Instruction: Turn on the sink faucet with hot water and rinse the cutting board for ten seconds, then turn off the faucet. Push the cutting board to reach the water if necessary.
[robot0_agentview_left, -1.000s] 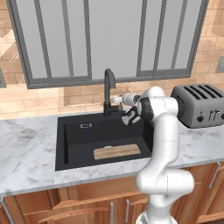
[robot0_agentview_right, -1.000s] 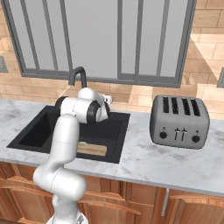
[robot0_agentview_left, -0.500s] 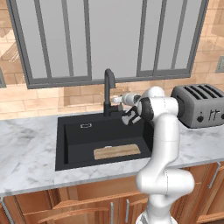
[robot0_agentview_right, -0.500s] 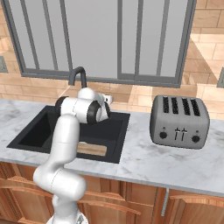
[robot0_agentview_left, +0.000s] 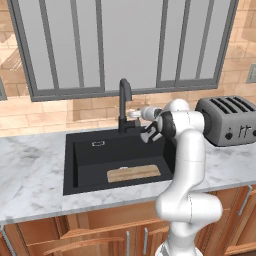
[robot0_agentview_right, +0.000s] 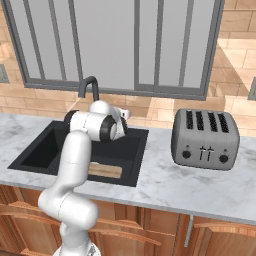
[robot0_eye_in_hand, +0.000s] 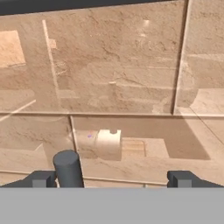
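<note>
The matte-black sink faucet (robot0_agentview_left: 123, 102) stands upright behind the sink (robot0_agentview_left: 87, 162), its gooseneck spout curving over the black basin. The light-tan cutting board (robot0_agentview_left: 133, 173) lies flat on the basin floor, near the front wall

text: none legible | labels: none | brands: none | numbers: none | signs: none
</note>
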